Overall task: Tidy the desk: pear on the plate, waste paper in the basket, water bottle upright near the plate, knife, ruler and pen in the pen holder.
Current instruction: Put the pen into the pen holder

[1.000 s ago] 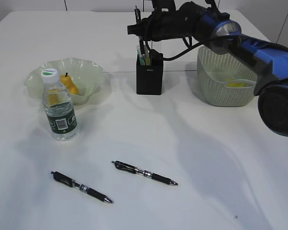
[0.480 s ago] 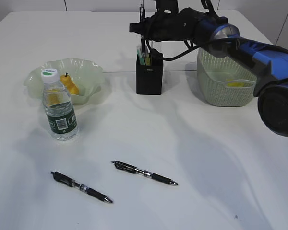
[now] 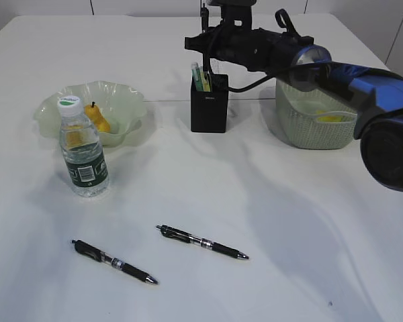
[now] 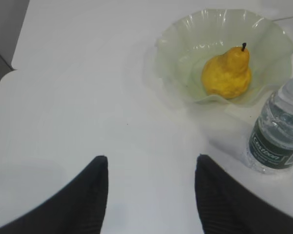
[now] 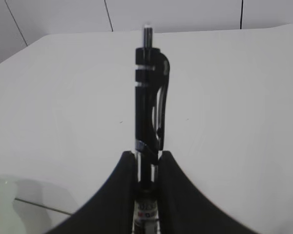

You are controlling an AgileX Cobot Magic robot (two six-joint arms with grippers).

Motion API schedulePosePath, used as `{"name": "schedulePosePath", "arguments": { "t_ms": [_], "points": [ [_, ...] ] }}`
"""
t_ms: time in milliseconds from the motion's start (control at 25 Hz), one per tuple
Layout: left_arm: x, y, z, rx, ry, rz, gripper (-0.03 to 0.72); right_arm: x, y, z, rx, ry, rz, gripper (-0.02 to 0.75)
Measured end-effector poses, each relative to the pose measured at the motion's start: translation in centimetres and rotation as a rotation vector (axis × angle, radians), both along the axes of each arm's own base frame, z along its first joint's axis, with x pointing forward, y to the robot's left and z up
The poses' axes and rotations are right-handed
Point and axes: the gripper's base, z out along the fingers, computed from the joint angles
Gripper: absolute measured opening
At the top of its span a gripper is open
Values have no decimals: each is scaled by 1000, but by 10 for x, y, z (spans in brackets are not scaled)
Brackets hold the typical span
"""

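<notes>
My right gripper (image 3: 205, 41) is shut on a black pen (image 5: 149, 97), held upright just above the black pen holder (image 3: 209, 107). Green and yellow items (image 3: 200, 79) stick out of the holder; I cannot tell knife from ruler among them. The pear (image 3: 97, 119) lies in the ruffled green plate (image 3: 124, 100). Just in front of the plate the water bottle (image 3: 82, 151) stands upright. My left gripper (image 4: 151, 163) is open over bare desk, short of the plate (image 4: 176, 53) and pear (image 4: 228, 73). Something yellow (image 3: 330, 118) lies in the basket (image 3: 309, 127).
Two more black pens (image 3: 201, 242) (image 3: 114, 262) lie flat near the front of the white desk (image 3: 289, 221). The blue right arm (image 3: 363, 74) stretches over the basket from the right. The bottle (image 4: 278, 136) stands at the right edge of the left wrist view.
My right gripper has carried the pen a little to the right, keeping it over the pen holder. Nothing else has moved.
</notes>
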Motion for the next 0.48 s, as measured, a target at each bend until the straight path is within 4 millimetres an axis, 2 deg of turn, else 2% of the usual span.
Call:
{"name": "schedulePosePath", "arguments": {
  "t_ms": [200,480],
  "points": [
    [2,0,2,-1,-30,-4,402,0,-1,-3,-25,-12,-1,73],
    [4,0,0,-1,-27,-5,402,-4,10,-1,-83,-20,30,73]
  ]
}}
